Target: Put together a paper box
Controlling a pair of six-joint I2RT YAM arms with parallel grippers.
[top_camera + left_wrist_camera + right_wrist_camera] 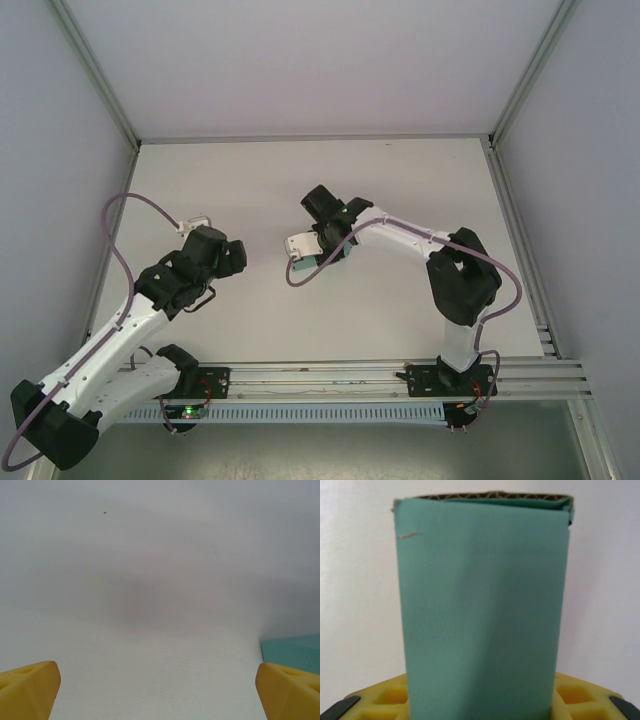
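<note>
The paper box (482,605) is a teal-green folded rectangular box, its far end showing brown corrugated edges. My right gripper (480,702) is shut on its near end, with a yellow finger (380,700) on each side. From above, the box (320,263) sits low over the table's middle under the right gripper (308,250). My left gripper (232,257) hovers a short way to its left. Its yellow fingertips (27,687) stand wide apart and open with bare table between them. A corner of the box (292,650) shows beside the right fingertip.
The white table (400,190) is bounded by grey walls and aluminium posts (95,75) at the back corners. A metal rail (320,375) runs along the near edge by the arm bases. Purple cables (125,265) loop off both arms.
</note>
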